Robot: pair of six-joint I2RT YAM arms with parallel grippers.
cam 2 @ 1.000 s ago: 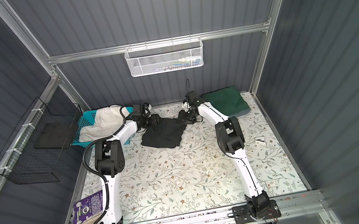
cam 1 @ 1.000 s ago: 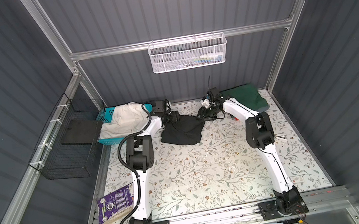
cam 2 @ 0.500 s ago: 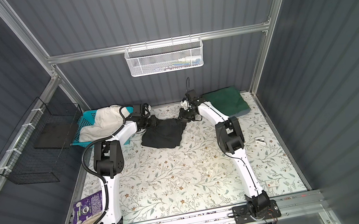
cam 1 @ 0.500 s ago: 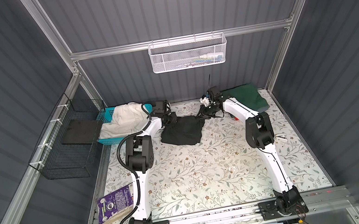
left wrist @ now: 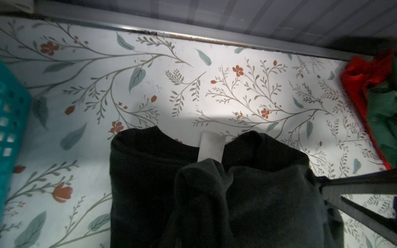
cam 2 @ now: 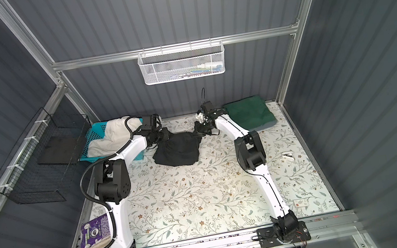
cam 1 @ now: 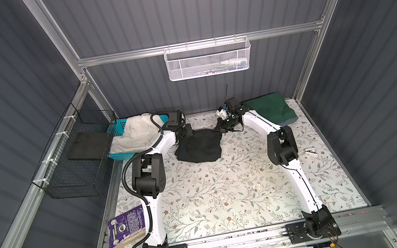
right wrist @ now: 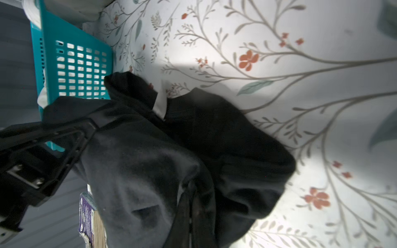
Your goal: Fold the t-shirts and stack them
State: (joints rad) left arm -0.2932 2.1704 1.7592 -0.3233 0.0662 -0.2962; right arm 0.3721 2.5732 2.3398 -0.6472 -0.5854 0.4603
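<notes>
A black t-shirt (cam 1: 199, 147) lies crumpled at the back middle of the flowered table, its white neck label (left wrist: 211, 148) showing. My left gripper (cam 1: 190, 134) is shut on its far left edge, and the cloth covers the jaws in the left wrist view. My right gripper (cam 1: 220, 130) is shut on its far right edge, fingers (right wrist: 189, 206) pinched into the cloth. A folded dark green t-shirt (cam 1: 270, 109) lies at the back right, with a red t-shirt (left wrist: 363, 73) under it. A cream-white t-shirt (cam 1: 137, 134) lies heaped in the basket.
The turquoise lattice basket (cam 1: 114, 127) stands at the back left, close to the left arm. A purple book (cam 1: 126, 227) lies at the front left edge. A black wire basket (cam 1: 76, 160) hangs on the left wall and a white mesh basket (cam 1: 208, 59) on the back wall.
Both grippers have closed on the far edge of the black t-shirt. That edge is now fairly straight between them.
</notes>
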